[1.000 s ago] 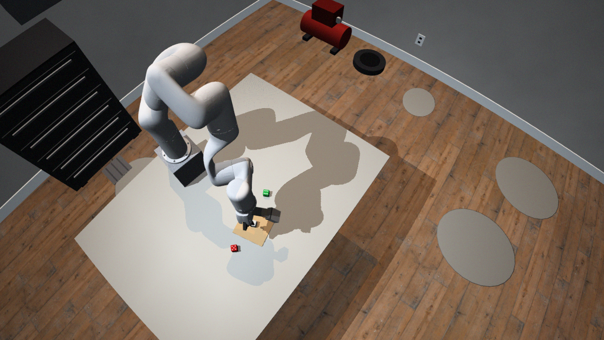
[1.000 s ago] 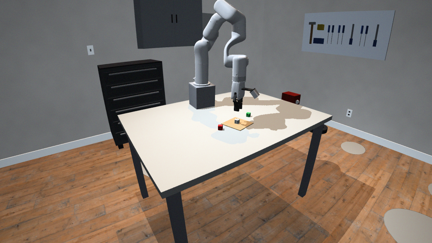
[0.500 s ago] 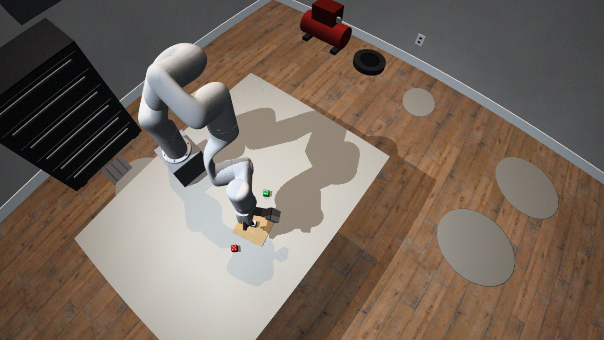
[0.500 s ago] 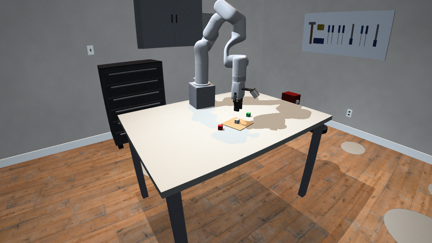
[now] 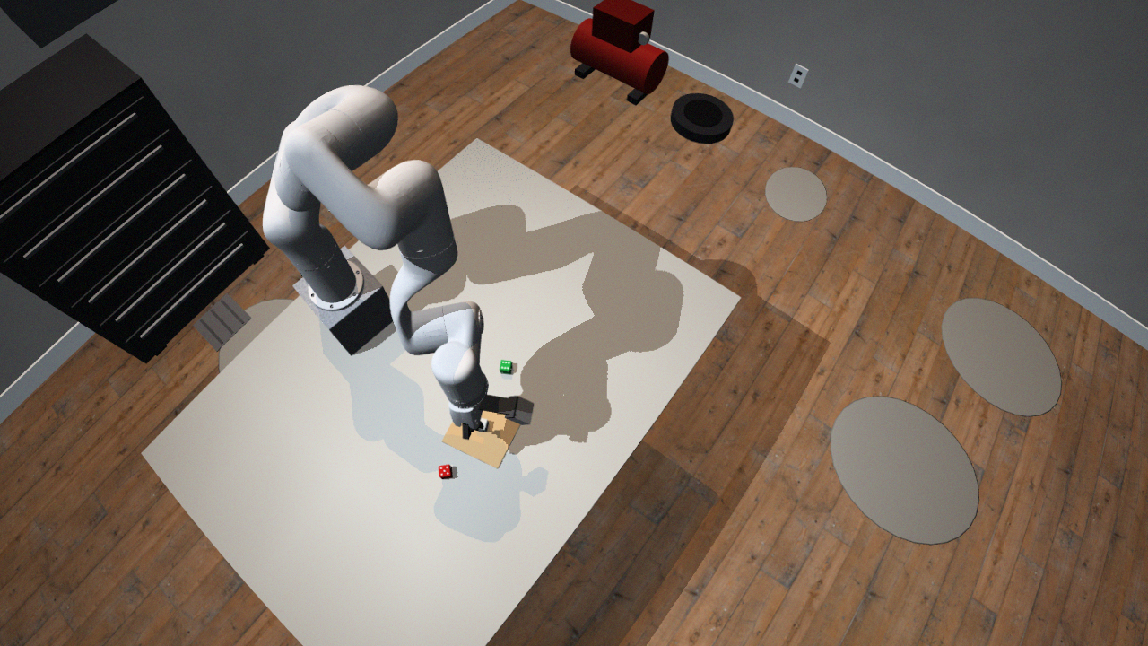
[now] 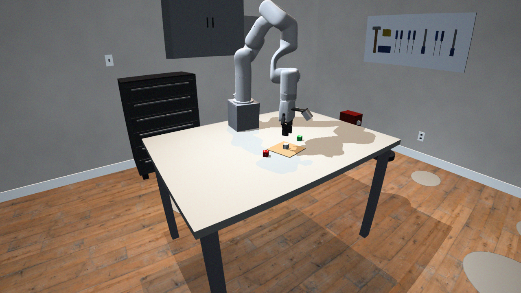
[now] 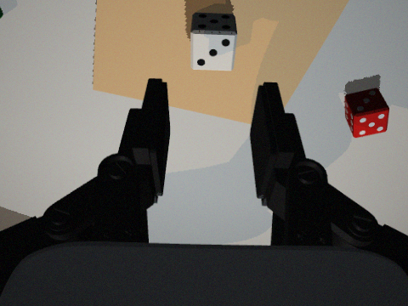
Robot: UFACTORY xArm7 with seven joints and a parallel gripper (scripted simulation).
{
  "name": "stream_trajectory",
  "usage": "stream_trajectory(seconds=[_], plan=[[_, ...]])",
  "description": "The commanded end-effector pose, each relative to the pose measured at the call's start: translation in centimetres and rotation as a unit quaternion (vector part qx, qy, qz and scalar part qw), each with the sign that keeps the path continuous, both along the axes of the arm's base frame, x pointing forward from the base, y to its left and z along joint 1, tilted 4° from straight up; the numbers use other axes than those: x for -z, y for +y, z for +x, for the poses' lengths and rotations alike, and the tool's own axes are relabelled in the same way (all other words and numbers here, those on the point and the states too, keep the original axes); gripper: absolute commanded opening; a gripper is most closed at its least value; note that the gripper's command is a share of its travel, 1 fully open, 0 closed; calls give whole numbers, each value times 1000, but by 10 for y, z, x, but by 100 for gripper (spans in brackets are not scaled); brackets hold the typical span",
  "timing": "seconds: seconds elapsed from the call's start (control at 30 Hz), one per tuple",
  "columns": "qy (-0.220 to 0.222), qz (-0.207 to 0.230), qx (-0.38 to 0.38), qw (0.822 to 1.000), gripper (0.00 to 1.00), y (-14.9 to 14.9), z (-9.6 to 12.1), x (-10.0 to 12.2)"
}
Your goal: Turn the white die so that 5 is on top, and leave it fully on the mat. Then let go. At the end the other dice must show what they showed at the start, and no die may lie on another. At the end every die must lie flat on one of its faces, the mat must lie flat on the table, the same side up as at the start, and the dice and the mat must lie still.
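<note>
The white surface [image 6: 225, 182] stands on dark legs in the middle of the room, and the grey-white arm [image 6: 243, 73] rises from a grey block [image 6: 243, 114] at its far side. The arm bends over and comes down to the tool [image 6: 286, 132], which hangs in the air above the far edge of the mat, apart from it and from all the dice.

The tan mat [image 6: 276, 149] lies flat on the surface, a little right of the centre. In the wrist view it [image 7: 142, 51] fills the upper part, with shadows across it.

The tool [image 7: 211, 98] is half spread: its two black fingers stand parallel with free space between them, and they pinch nothing.

The white die [image 7: 213, 42] lies on the mat, flat on one face, beyond the fingertips in the wrist view. The face turned to the wrist camera shows three dots; it is the top face, and the side face dark in shadow shows five. From the room it [image 6: 285, 146] sits near the middle of the mat.

The red die [image 6: 265, 153] lies on the surface just left of the mat, and the green die [image 6: 299, 138] lies farther, to the right of the tool.
</note>
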State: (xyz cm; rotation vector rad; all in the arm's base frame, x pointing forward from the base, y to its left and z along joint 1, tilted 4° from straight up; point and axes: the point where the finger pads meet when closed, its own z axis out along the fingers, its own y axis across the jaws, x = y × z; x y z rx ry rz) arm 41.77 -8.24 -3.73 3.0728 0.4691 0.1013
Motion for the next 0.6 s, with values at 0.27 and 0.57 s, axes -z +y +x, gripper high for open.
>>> stream_trajectory(seconds=[0.27, 0.57], plan=[[-2, 0, 0, 1000, 42, -1, 2, 12], [-2, 0, 0, 1000, 42, -1, 3, 26]])
